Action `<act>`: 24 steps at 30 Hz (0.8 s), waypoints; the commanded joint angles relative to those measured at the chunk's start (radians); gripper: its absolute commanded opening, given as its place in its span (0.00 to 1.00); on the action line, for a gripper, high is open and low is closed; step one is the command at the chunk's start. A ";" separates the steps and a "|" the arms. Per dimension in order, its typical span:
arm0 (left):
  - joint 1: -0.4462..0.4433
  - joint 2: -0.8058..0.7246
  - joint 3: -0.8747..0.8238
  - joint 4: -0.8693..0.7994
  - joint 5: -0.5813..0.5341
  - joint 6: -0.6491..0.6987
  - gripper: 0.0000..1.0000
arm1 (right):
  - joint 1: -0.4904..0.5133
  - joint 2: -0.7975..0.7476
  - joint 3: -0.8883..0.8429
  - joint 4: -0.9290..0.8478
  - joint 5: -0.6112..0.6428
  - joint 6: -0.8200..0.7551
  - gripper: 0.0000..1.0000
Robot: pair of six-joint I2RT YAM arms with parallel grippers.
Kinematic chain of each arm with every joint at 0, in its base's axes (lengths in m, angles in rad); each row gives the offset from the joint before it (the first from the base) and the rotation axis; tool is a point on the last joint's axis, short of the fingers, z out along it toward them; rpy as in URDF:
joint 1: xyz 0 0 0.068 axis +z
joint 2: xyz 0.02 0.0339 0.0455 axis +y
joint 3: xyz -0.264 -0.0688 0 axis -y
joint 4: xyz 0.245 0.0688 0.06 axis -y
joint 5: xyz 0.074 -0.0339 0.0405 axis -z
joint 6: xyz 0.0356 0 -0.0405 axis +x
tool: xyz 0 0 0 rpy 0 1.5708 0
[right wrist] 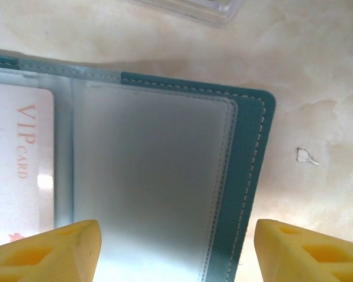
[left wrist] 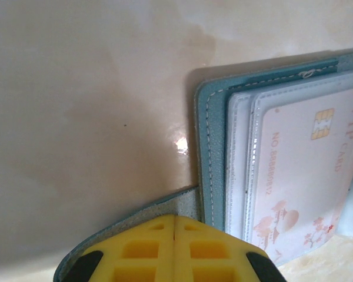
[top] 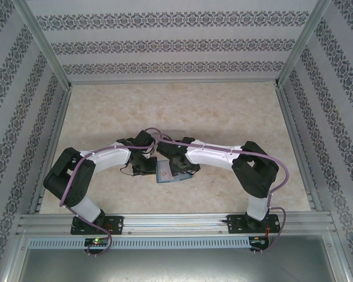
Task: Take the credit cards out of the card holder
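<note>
card holder: card holder (top: 169,174) lies open and flat at mid-table (top: 235,117), between the two wrists and just near of the clear tray (right wrist: 188,9).
left gripper: left gripper (left wrist: 175,226) is closed, tips on the holder's closing tab. Can't tell whether it pinches the tab or just presses it.
right gripper: right gripper (right wrist: 176,235) has its jaws wide apart and holds nothing. It straddles the holder's right half.
under right gripper: a clear sleeve with no card visible in it.
card: one pale VIP card (left wrist: 300,170) is visible, sleeved in the other half, across the spine toward the left arm.
other cards: none that I can make out.
key relation: the card lies off the right gripper's left finger, not between the jaws.
card axis: its long side seems to run parallel to the spine, roughly along the right fingers' pointing direction.
nearer arm: the left is closer to the card but is busy on the tab, so the right is the free one.
next move, my read: shift the right gripper sideways over the spine before reaching in.
sleeve mouth: can't tell which edge is open.
</note>
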 commanded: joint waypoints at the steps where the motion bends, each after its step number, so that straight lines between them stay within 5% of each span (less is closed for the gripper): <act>1: -0.008 0.007 0.003 -0.026 0.012 -0.005 0.04 | 0.009 0.011 -0.032 -0.021 0.031 -0.001 0.70; 24: -0.060 -0.006 0.083 0.032 0.132 -0.074 0.05 | -0.012 -0.121 -0.065 0.062 -0.070 0.009 0.64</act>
